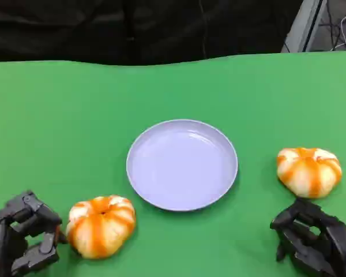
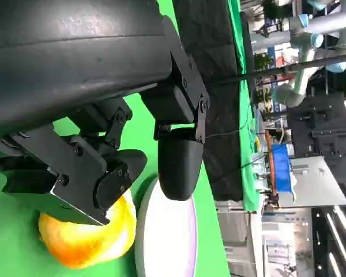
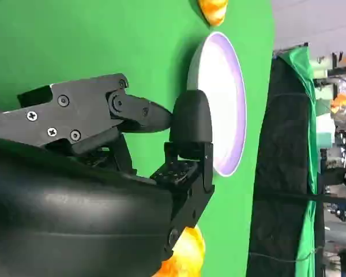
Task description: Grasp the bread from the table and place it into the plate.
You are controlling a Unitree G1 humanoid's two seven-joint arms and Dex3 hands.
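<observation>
Two round buns with orange stripes lie on the green table. The left bread [image 1: 101, 225] [image 2: 86, 239] sits just off the near-left rim of the pale lilac plate [image 1: 181, 164] [image 2: 167, 236]. My left hand [image 1: 23, 234] [image 2: 104, 144] is right beside that bun on its left, fingers closed and holding nothing. The right bread [image 1: 309, 171] [image 3: 184, 254] lies to the right of the plate [image 3: 222, 98]. My right hand [image 1: 314, 239] [image 3: 121, 133] rests on the table just in front of it, apart from it, fingers closed and empty. The plate has nothing on it.
The green cloth [image 1: 63, 115] reaches back to a black backdrop [image 1: 132, 29] at the far edge. The right wrist view also catches the left bread [image 3: 212, 10] beyond the plate. Lab equipment stands past the table in the left wrist view.
</observation>
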